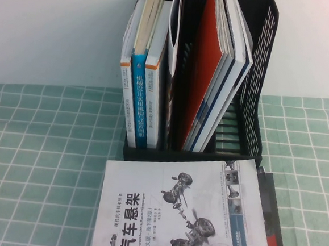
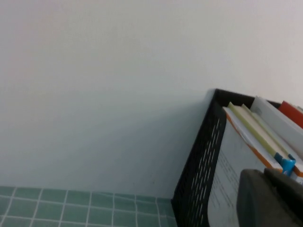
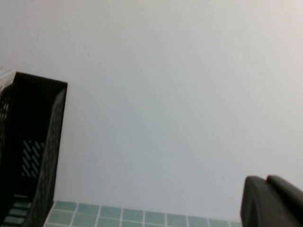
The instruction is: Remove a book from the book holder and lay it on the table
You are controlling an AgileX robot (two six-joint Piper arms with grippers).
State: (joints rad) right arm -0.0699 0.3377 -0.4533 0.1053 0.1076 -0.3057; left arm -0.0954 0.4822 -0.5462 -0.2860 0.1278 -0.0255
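A: Where does the book (image 1: 235, 34) sit?

B: In the right-hand compartment of the book holder (image 1: 257, 85), among the thin pale magazines leaning outward just behind the red magazine (image 1: 209, 64). Only its top and front edges show; the cover is hidden, so which pale edge belongs to it is a judgement

A: How would it handle?

B: Probably light and floppy. It looks thin with a soft cover, so it would likely sag if held by one corner, and a glossy cover may slip. The neighbours press against it, so they could be dragged along

A: So where should the robot take hold?

B: Likely at the upper edge that stands clear of the holder's rim, pinched close to the spine where the paper is stiffest, then lifted straight up before it is tipped flat

A: And the tools?

B: Neither shows in the high view. The left tool (image 2: 270, 198) hangs just beside the holder's left mesh wall, near the top of the upright books (image 1: 137, 98); it is clenched on nothing. The right tool (image 3: 272, 201) is off to the holder's right, apart from it, clenched on nothing

A: Room to lay it down?

B: The white book (image 1: 174, 215) already lies on the worktop (image 1: 37, 147) in front of the holder, so the green cloth to either side looks the better spot
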